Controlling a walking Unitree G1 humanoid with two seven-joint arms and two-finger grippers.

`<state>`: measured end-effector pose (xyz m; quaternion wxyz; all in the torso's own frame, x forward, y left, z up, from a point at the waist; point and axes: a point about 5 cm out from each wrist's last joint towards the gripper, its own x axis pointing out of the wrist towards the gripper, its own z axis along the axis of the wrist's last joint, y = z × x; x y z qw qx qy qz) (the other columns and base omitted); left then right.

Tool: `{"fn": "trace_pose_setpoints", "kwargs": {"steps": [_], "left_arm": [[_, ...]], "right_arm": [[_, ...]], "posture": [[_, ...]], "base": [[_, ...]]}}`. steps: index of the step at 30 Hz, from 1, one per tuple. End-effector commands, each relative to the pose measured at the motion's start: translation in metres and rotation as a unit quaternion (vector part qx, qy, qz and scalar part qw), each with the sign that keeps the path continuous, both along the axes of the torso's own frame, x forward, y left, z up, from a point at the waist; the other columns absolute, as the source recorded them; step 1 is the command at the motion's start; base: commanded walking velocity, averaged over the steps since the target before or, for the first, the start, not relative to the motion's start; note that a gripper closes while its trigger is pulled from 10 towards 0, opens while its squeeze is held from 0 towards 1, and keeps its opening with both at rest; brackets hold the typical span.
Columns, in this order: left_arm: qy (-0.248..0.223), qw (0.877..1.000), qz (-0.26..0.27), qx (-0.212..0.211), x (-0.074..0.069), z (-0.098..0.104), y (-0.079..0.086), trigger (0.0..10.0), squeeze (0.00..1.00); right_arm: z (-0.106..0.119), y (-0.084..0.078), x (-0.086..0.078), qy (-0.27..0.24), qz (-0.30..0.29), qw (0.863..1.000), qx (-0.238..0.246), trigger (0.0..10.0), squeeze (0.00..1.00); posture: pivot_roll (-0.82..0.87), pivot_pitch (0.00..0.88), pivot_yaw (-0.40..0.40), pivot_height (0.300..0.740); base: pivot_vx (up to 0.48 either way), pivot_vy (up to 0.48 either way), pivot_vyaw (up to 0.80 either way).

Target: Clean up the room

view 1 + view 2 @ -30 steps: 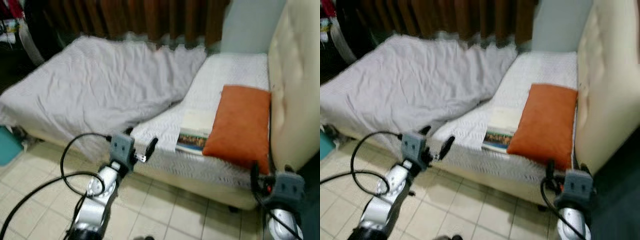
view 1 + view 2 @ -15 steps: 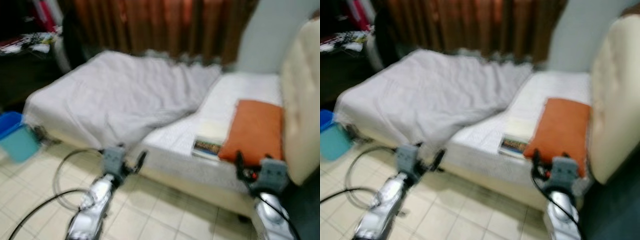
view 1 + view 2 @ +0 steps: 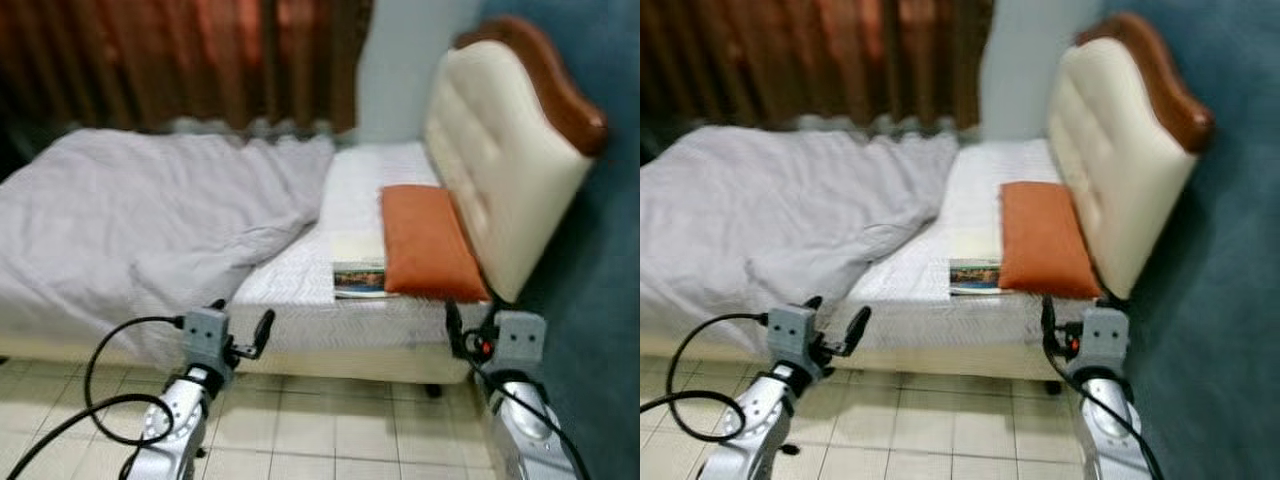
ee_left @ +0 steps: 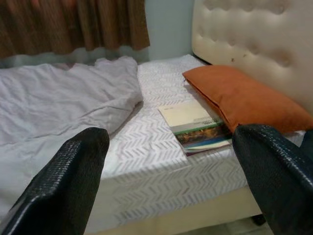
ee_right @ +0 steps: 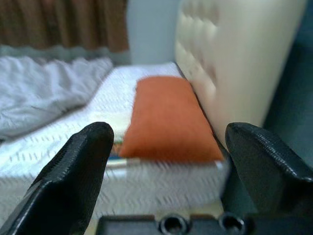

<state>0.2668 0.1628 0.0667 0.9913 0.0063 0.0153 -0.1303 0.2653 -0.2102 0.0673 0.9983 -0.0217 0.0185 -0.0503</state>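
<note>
Book [image 3: 357,276] at the bed's near edge, not yet tidied.
Our fingers [image 4: 68,191] gape wide and empty on both the left gripper [image 4: 166,196] and right gripper [image 5: 166,191], short of the bed [image 3: 300,345]. Beyond them, the book touches the orange pillow [image 3: 425,243] by the headboard [image 3: 495,150]; the blanket [image 3: 150,215] lies rumpled. We judge nothing done yet.

Camera swung right, headboard [image 3: 510,150] now fully visible, bed [image 3: 300,290] farther off
</note>
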Motion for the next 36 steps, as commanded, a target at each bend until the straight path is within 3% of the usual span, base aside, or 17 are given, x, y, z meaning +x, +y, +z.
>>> {"fn": "trace_pose_setpoints", "kwargs": {"steps": [1, 5, 10, 17, 21, 36], "left_arm": [[-0.009, 1.000, -0.002, -0.007, 0.002, 0.006, -0.004, 10.0, 0.00], [0.002, 1.000, 0.010, -0.001, -0.007, 0.000, -0.003, 10.0, 0.00], [-0.001, 1.000, 0.021, 0.019, -0.008, 0.000, -0.003, 10.0, 0.00], [-0.012, 0.999, 0.030, 0.009, -0.004, 0.006, -0.004, 10.0, 0.00], [-0.008, 1.000, 0.027, -0.012, -0.002, 0.008, -0.006, 10.0, 0.00], [0.004, 1.000, 0.030, -0.009, 0.005, 0.006, -0.006, 10.0, 0.00]], "right_arm": [[0.001, -0.003, 0.003, 0.002, 0.001, 1.000, 0.004, 10.0, 0.00], [-0.005, 0.003, 0.001, 0.016, 0.018, 1.000, 0.016, 10.0, 0.00], [-0.008, 0.008, 0.001, 0.020, 0.041, 0.999, 0.029, 10.0, 0.00], [-0.009, 0.011, 0.003, 0.021, 0.052, 0.998, 0.031, 10.0, 0.00], [-0.009, 0.010, 0.006, 0.022, 0.053, 0.998, 0.032, 10.0, 0.00], [-0.011, 0.013, 0.008, 0.025, 0.066, 0.997, 0.037, 10.0, 0.00]], "posture": [[-0.02, 0.000, 0.003, 0.740], [-0.02, 0.000, 0.000, 0.740], [-0.01, 0.000, -0.002, 0.740], [-0.01, 0.000, -0.005, 0.740], [-0.01, 0.000, -0.004, 0.740], [-0.02, 0.000, -0.001, 0.740]], "base": [[0.000, 0.480, -0.78], [0.000, 0.480, -0.78], [0.000, 0.480, -0.78], [0.000, 0.000, 0.00], [0.000, 0.426, 0.00], [0.000, 0.480, 0.00]]}}
